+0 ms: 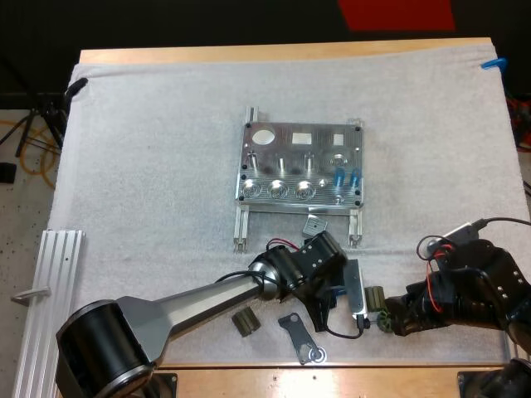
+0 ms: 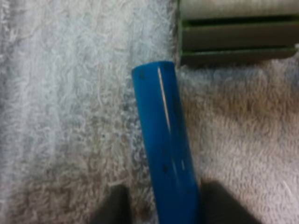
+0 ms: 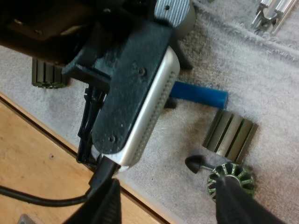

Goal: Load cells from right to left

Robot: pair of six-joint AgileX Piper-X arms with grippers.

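Note:
A metal fixture [image 1: 303, 166] lies mid-mat with two blue cylinders [image 1: 346, 176] standing in its right side. Near the front edge another blue cylinder [image 2: 164, 140] lies flat on the mat. My left gripper [image 1: 328, 300] is lowered over it, open, one fingertip [image 2: 114, 205] a little off one side and the other against the opposite side. My right gripper [image 1: 387, 320] sits just to the right, open, its fingers [image 3: 233, 200] apart with nothing between them, beside a round green toothed part [image 3: 231, 179]. From there the blue cylinder [image 3: 201, 95] shows under the left gripper.
A ribbed dark block [image 1: 375, 297] lies beside the cylinder's end, another [image 1: 245, 322] farther left. A flat dark bracket [image 1: 301, 338] lies by the front edge, a small grey plate [image 1: 314, 222] below the fixture. An aluminium rail [image 1: 54, 290] lies at the left edge.

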